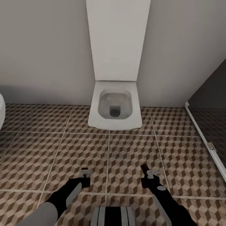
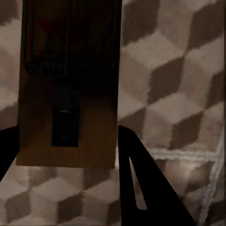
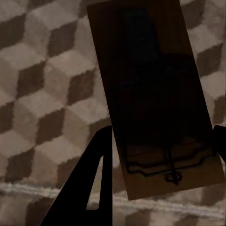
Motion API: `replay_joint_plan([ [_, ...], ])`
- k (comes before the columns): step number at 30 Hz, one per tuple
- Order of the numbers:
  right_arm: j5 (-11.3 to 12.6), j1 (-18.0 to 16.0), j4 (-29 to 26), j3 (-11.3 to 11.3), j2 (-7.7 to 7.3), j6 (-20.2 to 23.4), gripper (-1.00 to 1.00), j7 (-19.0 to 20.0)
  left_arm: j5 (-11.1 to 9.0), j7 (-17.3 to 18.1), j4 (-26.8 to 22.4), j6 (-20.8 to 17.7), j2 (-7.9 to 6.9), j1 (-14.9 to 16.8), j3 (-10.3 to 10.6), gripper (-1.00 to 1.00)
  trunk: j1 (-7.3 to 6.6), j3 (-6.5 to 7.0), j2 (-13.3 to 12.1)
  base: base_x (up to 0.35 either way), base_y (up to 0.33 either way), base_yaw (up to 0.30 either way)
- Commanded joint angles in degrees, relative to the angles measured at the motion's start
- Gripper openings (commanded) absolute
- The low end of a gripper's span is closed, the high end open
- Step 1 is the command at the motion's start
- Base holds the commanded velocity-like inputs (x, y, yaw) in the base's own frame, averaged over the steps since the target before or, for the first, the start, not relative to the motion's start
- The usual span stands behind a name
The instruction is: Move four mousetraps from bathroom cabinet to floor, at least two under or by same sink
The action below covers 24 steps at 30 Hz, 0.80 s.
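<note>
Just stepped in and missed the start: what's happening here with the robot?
The robot stands on the patterned bathroom floor, facing a white toilet against the wall. Each arm carries a mousetrap: the left gripper is shut on one mousetrap, and the right gripper is shut on another mousetrap. Both hang above the tiles, not yet set down.

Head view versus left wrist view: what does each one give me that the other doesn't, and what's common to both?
Head view alone: the toilet against the wall, the dark shower floor to the right, and the right gripper. Left wrist view alone: a mousetrap close up, a wooden board with dark metal parts, held between the left gripper's fingers. Shared: the cube-pattern bathroom floor and the left gripper.
</note>
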<state>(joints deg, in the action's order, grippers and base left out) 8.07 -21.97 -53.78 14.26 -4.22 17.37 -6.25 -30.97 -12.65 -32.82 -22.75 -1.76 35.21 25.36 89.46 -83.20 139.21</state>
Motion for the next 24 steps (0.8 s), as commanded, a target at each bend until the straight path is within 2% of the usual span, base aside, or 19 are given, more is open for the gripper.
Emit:
replay_joint_plan([
  [1, 0.7, 0.0, -0.1, 0.3, -0.08, 0.2, -1.0, -0.5, -0.4, -0.6, -0.1, -0.2, -0.09, 0.0, 0.5, -1.0, 0.01, -0.04, 0.0, 0.217, 0.0, 0.0],
  [15, 0.9, 0.0, 0.0, 0.3, 0.04, 0.2, -1.0, -0.4, -0.4, -0.6, -0.1, -0.2, -0.09, 0.0, 0.5, -1.0, 0.01, -0.04, 0.0, 0.214, 0.0, 0.0],
  [17, 0.9, 0.0, 0.2, 0.4, 0.34, 0.2, -1.0, -0.4, -0.4, -0.6, -0.1, -0.2, -0.09, 0.0, 0.5, -1.0, 0.01, -0.04, 0.0, 0.199, 0.0, 0.0],
  [18, 0.8, 0.0, 0.5, 0.4, 1.05, 0.2, -1.0, -0.5, -0.4, -0.6, -0.2, -0.2, -0.09, 0.0, 0.5, -1.0, 0.01, -0.04, 0.0, 0.163, 0.0, 0.0],
  [24, 0.8, 0.0, 1.6, 0.3, 1.37, 0.3, -1.0, -0.5, -0.4, -0.6, -0.3, -0.2, -0.09, 0.0, 0.5, -1.0, 0.01, -0.04, 0.0, 0.11, 0.0, 0.0],
])
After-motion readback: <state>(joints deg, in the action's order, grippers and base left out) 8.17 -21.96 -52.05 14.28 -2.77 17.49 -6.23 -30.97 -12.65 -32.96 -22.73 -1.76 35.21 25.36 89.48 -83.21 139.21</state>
